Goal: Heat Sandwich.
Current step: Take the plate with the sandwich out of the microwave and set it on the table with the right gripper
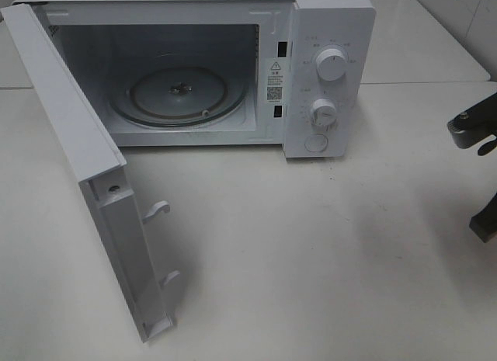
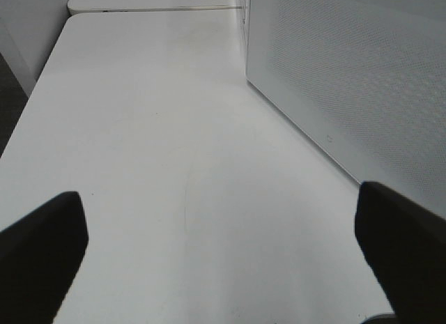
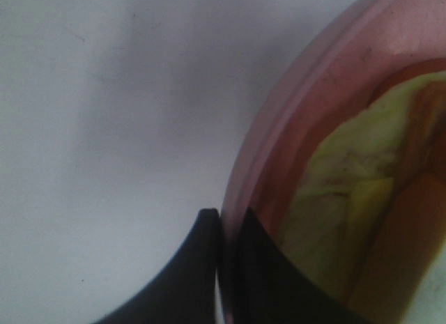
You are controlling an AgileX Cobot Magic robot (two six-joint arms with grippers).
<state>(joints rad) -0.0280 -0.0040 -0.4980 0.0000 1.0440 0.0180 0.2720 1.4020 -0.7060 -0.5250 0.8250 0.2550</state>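
A microwave [image 1: 233, 66] is shown on the tabletop [image 1: 311, 260] with its door [image 1: 85, 182] swung fully open; the glass turntable [image 1: 178, 95] inside is bare. Door opening is thus judged complete, and loading is not yet done.

In the right wrist view, the right gripper [image 3: 221, 230] is seen closed on the rim of the pink plate [image 3: 279, 157], one finger on each side of the edge. The sandwich [image 3: 348, 198] lies on that plate, close behind the pinched rim, with pale yellow-green filling visible. Whether the plate rests on the tabletop or is lifted cannot be told. In the high view, only part of the right arm [image 1: 474, 132] is seen at the right edge, well apart from the microwave; plate and sandwich are outside that view.

In the left wrist view, the left gripper [image 2: 223, 251] is held wide and empty, above bare tabletop beside the perforated door.

Remaining, by judgement: the plate is to be carried to the turntable and released, the door shut, and a knob [image 1: 332, 66] set
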